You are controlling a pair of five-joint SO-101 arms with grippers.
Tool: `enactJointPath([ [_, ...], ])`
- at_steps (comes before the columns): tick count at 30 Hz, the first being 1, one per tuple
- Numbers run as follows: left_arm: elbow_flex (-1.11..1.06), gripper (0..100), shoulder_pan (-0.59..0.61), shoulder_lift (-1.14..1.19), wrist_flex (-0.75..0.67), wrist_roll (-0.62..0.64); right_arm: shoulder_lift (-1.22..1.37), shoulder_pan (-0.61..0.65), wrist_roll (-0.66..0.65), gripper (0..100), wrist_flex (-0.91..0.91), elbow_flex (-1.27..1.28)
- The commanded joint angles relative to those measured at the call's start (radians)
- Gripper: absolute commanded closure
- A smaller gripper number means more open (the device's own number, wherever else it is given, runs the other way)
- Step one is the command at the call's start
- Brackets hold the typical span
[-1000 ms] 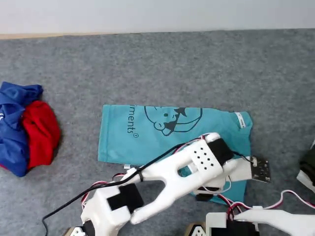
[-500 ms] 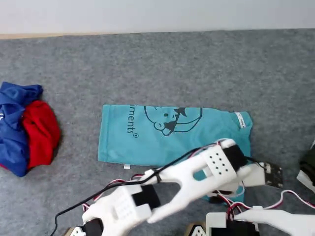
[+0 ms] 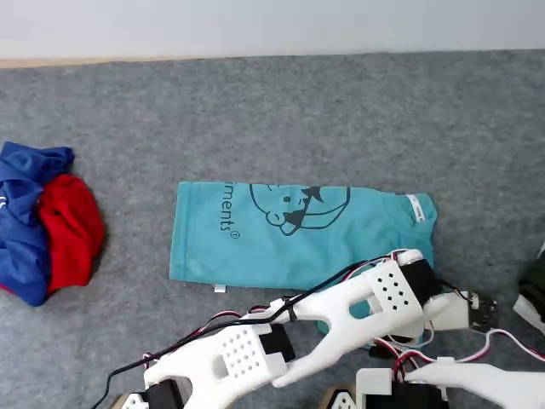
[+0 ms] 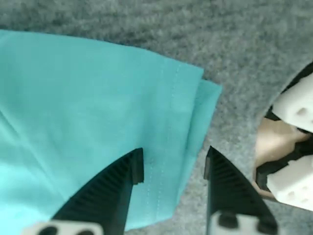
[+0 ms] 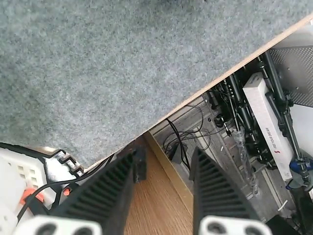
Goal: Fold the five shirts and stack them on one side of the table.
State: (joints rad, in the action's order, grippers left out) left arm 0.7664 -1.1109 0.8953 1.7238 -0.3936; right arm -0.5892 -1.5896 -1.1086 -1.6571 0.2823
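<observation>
A teal shirt with a dark print lies flat, folded into a long strip, in the middle of the grey table. My left arm stretches over its near right corner. In the left wrist view my left gripper is open just above the shirt's hemmed corner, one finger over the cloth and one over the felt. A red shirt and a blue shirt lie crumpled together at the far left. My right gripper hangs open over the table's edge with nothing in it.
The right arm's base sits at the near right. A dark object shows at the right edge. Grey felt lies bare behind the teal shirt. Cables and shelving are below the table edge.
My left arm has swung right and toward the near edge, carrying its gripper to the teal shirt's near right corner. The shirts and the right arm have stayed put.
</observation>
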Motion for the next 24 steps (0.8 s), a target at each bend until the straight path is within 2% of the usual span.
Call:
enactJointPath([
  [1,0.028,80,0.003,-0.012,0.029,-0.008,-0.019,-0.001,-0.028,84.7,-0.004,-0.035],
  [19,-0.042,82,0.002,-0.009,0.031,-0.008,-0.021,-0.001,-0.054,84.8,-0.004,-0.041],
  [24,-0.045,89,-0.018,-0.009,0.031,-0.008,-0.021,-0.001,-0.054,84.8,-0.004,-0.041],
])
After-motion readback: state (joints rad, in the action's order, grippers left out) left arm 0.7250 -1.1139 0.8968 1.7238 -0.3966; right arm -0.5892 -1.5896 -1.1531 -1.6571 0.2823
